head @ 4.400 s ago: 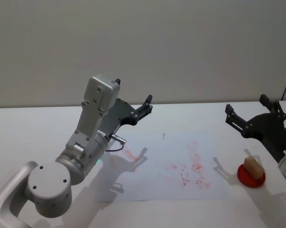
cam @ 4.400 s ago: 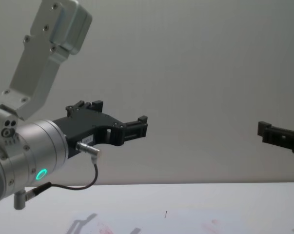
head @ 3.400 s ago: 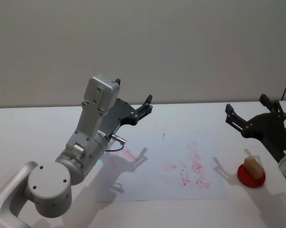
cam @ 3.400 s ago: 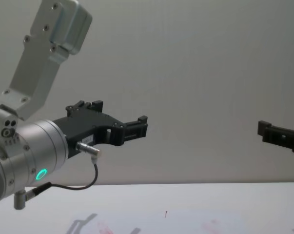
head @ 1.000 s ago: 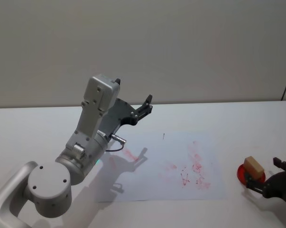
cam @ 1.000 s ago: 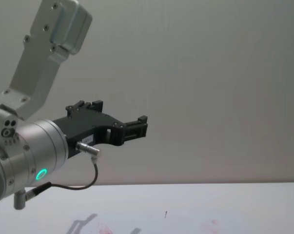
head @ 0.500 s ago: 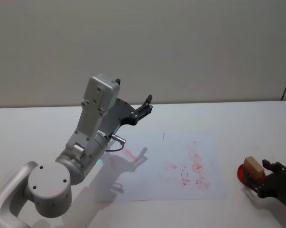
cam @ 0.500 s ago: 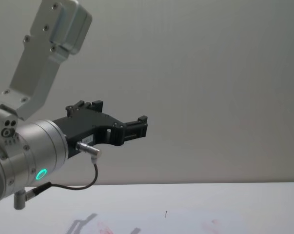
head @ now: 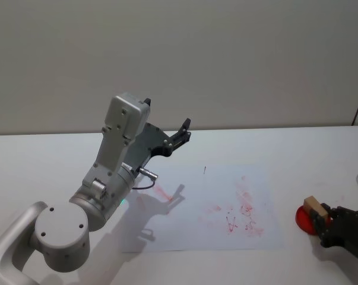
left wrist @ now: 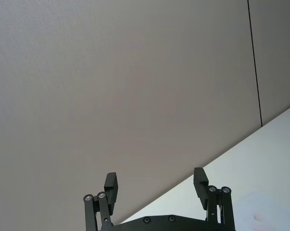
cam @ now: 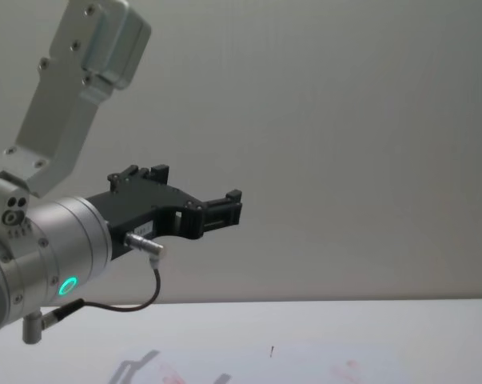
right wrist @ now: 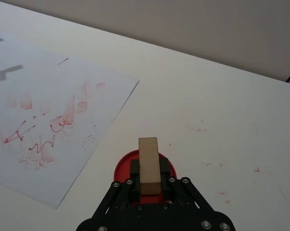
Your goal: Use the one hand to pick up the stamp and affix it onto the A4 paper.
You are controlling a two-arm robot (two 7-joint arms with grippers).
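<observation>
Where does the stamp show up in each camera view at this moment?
Head view: the stamp sits lower right on the red pad, in the right gripper.
Right wrist view: mid-picture, clamped between the fingers, on the red pad.
Left wrist view: faces the wall past the parked left gripper.
Chest view: looks across the A4 paper.
Shared landmark: the paper's black mark.
</observation>
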